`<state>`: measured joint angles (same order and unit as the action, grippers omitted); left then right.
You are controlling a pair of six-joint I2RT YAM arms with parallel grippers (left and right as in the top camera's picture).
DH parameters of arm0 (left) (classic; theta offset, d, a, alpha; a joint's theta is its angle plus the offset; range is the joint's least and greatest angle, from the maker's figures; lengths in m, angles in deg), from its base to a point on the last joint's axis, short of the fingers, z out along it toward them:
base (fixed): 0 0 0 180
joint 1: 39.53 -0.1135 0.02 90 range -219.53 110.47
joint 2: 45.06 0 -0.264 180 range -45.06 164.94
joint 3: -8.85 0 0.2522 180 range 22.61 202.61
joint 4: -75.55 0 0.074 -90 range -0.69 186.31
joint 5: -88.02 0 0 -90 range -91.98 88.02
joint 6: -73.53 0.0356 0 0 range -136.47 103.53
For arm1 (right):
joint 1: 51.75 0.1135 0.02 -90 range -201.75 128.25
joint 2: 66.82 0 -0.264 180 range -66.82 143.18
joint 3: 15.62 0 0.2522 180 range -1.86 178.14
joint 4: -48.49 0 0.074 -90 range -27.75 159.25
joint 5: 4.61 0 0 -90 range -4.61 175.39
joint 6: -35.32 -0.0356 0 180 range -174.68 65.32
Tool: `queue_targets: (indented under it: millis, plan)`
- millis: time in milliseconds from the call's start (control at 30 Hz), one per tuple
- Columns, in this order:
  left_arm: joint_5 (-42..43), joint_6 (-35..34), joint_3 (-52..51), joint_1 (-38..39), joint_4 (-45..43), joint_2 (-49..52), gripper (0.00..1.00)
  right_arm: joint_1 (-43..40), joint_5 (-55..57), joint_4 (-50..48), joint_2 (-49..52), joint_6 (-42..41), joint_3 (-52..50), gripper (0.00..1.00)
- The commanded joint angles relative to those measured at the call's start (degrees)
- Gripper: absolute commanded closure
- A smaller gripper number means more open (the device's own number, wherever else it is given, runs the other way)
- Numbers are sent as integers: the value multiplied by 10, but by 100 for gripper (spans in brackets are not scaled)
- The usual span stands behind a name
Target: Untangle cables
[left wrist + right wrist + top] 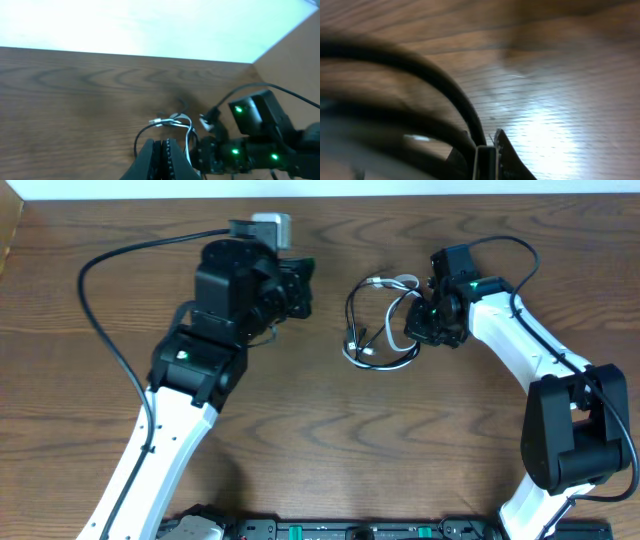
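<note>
My right tool is clamped on the cables trailing to its left; my left tool is closed and empty.

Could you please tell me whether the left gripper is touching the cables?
Apart. The overhead view shows bare table between the left gripper and the cables.

The table is brown wood, grained, with a soft sheen. The thin cables look smooth and plastic-coated. The right arm has a smooth white shell.
</note>
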<state>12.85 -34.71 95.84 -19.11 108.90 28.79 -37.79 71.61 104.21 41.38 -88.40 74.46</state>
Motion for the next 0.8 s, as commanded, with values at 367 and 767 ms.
queue_targets:
  millis: [367, 767]
  plan:
    - [-38, 8, 10, -9, 80, -5, 93, -35, -8, 10, 6, 92, -4, 99]
    - [274, 33, 10, 5, -57, 73, 44, -34, -94, 22, -93, 253, -4, 99]
